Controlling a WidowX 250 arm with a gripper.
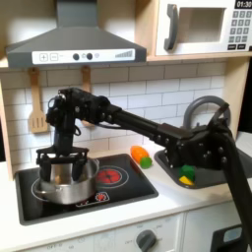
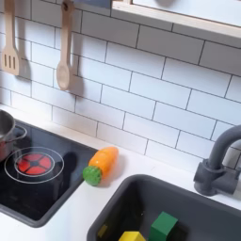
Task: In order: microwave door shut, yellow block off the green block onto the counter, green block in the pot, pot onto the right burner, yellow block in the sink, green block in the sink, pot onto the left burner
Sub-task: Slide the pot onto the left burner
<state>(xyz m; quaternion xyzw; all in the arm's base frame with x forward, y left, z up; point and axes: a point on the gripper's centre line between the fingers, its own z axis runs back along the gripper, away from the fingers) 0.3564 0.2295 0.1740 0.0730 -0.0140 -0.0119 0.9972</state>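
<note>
Reaching into the pot (image 1: 67, 180) in the first exterior view, the gripper (image 1: 61, 163) spreads its jaws inside the rim; the second exterior view shows the green block (image 2: 164, 226) and yellow block (image 2: 132, 236) inside the sink (image 2: 193, 202).

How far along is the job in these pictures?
Done: microwave door shut; yellow block and green block lie in the sink. In hand: end effector at the pot, which sits left of the red burner in the first exterior view. Left: probably just backing away.

pot (image 1: 67, 183) on left burner | blocks (image 2: 164, 226) in sink (image 2: 202, 213)
</note>
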